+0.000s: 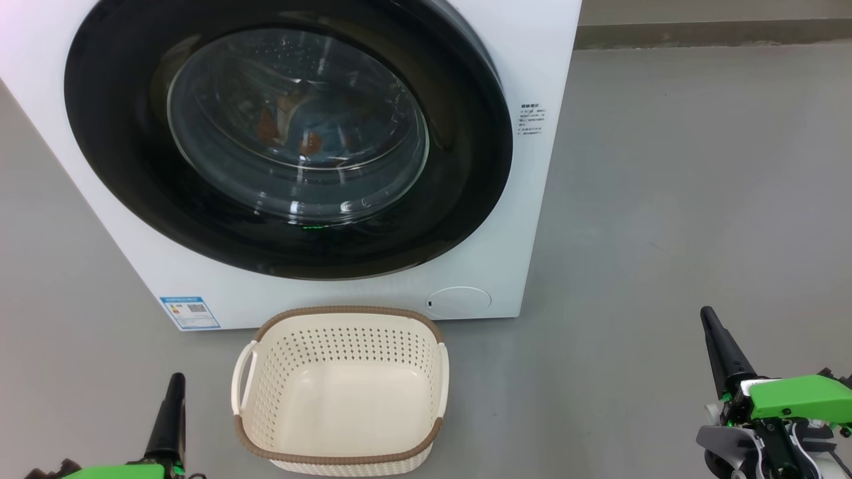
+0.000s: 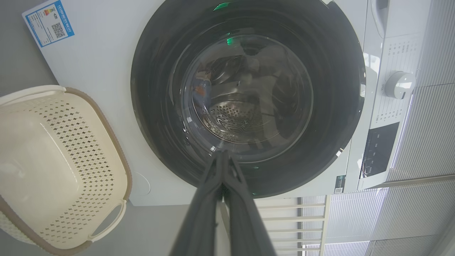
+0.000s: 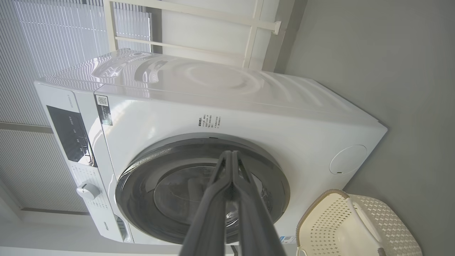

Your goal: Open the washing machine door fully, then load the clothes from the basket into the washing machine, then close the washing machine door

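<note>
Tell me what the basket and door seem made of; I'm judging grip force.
The basket looks like matte cream moulded plastic: uniform punched holes. The washing machine door has a glossy black rim, probably plastic, around a clear bowl, likely glass: sharp reflections.

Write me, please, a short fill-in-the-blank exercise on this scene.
1. The door of the machine is ____.
2. The basket in front of it is ____.
3. The clothes lie ____ the machine, behind the door's glass.
4. The left gripper and the right gripper are both ____, holding nothing.
Missing words: closed; empty; inside; shut.
</note>
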You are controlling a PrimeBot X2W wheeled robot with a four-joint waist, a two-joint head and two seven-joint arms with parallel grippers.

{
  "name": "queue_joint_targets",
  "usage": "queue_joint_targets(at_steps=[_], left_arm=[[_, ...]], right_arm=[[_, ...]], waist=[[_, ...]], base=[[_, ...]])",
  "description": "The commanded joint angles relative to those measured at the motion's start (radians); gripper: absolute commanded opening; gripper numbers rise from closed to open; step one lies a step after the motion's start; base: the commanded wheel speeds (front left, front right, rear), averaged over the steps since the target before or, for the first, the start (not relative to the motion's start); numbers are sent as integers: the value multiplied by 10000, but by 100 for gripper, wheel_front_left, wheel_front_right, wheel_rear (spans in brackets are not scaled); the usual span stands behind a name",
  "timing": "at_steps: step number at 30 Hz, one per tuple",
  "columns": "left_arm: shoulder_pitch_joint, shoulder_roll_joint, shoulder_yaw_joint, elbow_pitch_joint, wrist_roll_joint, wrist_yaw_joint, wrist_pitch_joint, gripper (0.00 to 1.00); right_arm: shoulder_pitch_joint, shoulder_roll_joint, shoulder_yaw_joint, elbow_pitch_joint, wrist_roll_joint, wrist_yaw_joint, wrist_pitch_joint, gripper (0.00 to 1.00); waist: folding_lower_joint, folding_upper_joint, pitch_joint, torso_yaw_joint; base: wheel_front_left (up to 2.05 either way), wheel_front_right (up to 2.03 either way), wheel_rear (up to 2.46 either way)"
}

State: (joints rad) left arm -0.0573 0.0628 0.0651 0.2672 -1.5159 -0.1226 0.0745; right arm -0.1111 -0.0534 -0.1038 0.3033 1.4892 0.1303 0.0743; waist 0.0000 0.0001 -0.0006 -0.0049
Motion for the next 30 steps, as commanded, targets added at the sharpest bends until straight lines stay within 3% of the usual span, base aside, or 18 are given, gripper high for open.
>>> queue_joint_targets(at_steps=[1,10,30], left_arm=[[-486,27,331,-183,-225,-72,123,0],[-581,-115,492,-142,-901,-78,385,0],[-584,-120,498,-140,-918,-79,393,0]], right_arm=[[-97,-18,86,-362,288,4,127,0],[-41,30,-113,-521,1155,4,393,0],[-40,32,-118,-526,1178,4,401,0]], waist=[[0,-1,1,7],[0,-1,10,48],[0,-1,10,49]], base=[[0,0,0],[0,0,0],[0,0,0]])
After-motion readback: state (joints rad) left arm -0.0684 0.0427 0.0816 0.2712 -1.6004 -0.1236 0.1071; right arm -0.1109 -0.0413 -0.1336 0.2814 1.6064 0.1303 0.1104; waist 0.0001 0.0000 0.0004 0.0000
